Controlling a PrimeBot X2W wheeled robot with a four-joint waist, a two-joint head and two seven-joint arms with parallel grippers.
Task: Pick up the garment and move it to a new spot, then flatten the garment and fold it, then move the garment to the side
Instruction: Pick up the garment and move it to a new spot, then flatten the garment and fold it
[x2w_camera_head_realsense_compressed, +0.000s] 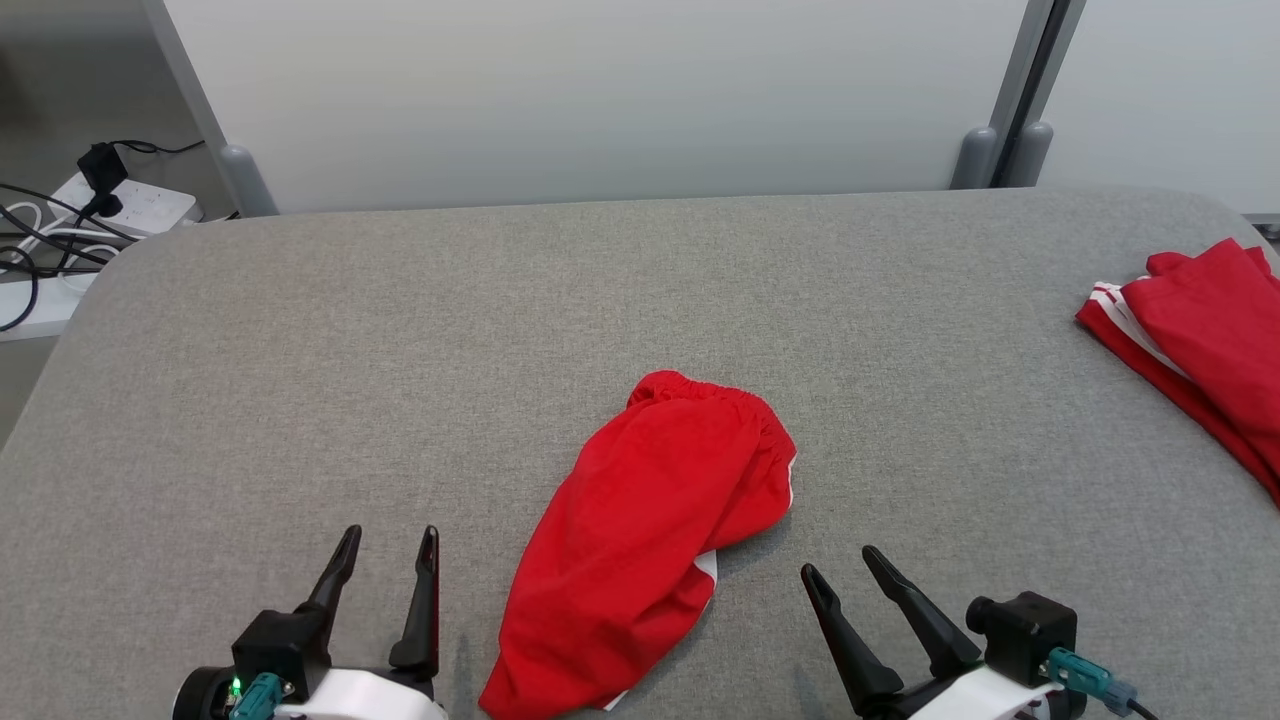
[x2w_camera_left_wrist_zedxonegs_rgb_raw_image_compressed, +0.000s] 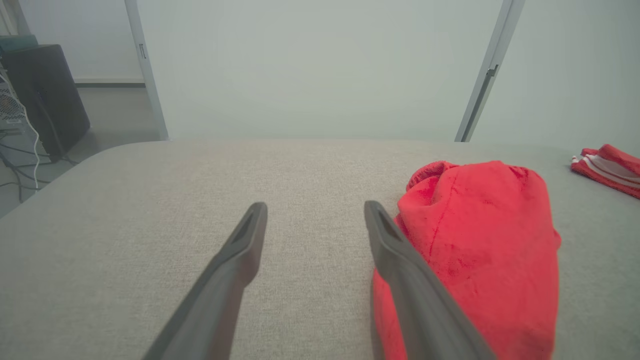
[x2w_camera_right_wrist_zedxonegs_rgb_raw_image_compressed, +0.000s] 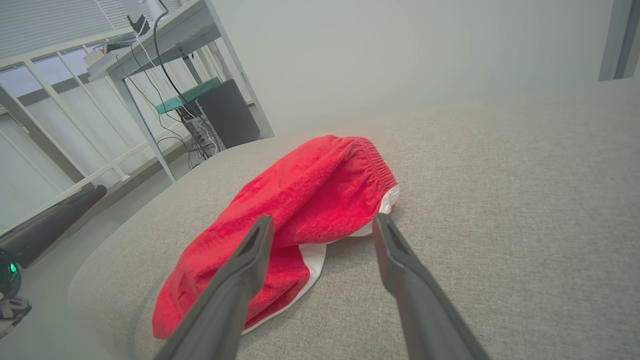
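Red shorts (x2w_camera_head_realsense_compressed: 650, 520) lie bunched between your spread left claw (x2w_camera_head_realsense_compressed: 391, 532) and right claw (x2w_camera_head_realsense_compressed: 838, 560); grabbing one layer risks twisting them.

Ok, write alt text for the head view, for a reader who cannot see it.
A crumpled red garment lies on a grey fabric table, between the robot's open left hand and open right hand, neither touching it. A second red garment with white stripes lies at the table's far right edge.
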